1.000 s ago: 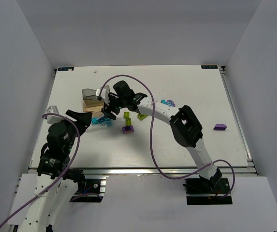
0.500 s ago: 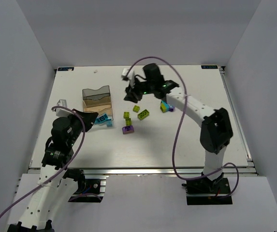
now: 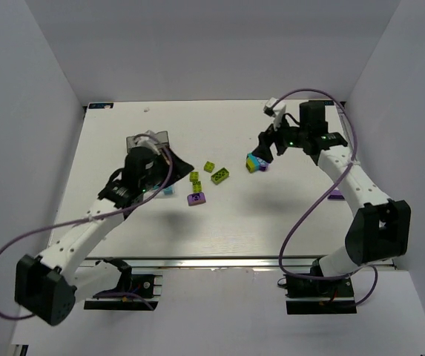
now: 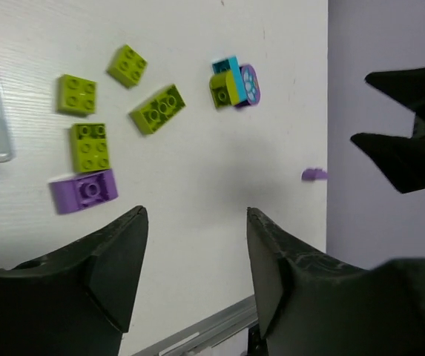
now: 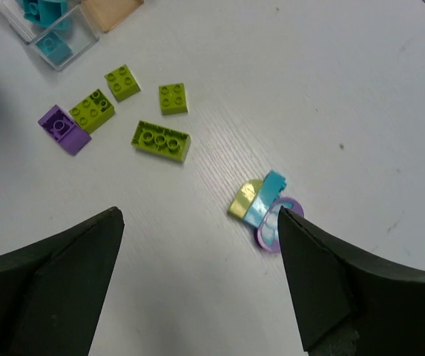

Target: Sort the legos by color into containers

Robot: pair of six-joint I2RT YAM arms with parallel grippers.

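Note:
Several lime-green legos point(image 3: 220, 175) and a purple one point(image 3: 195, 198) lie mid-table. They also show in the left wrist view point(image 4: 157, 109) and the right wrist view point(image 5: 161, 141). A lime, teal and purple cluster point(image 3: 254, 162) lies further right; it shows below the right gripper point(image 5: 265, 209). My right gripper point(image 3: 262, 144) hangs open and empty above the cluster point(image 5: 199, 215). My left gripper point(image 3: 181, 167) is open and empty point(image 4: 195, 215), above the table left of the lime legos. The containers point(image 3: 142, 139) are mostly hidden under the left arm; the clear tray point(image 5: 53, 33) holds teal bricks.
A lone purple brick point(image 3: 337, 194) lies at the right, partly behind the right arm, and shows tiny in the left wrist view point(image 4: 314, 174). The amber tray point(image 5: 112, 9) shows at the top edge of the right wrist view. Grey walls ring the table.
My right arm has swung from the trays across to the right, over the mixed cluster. My left arm has reached forward from the near left and now covers the trays.

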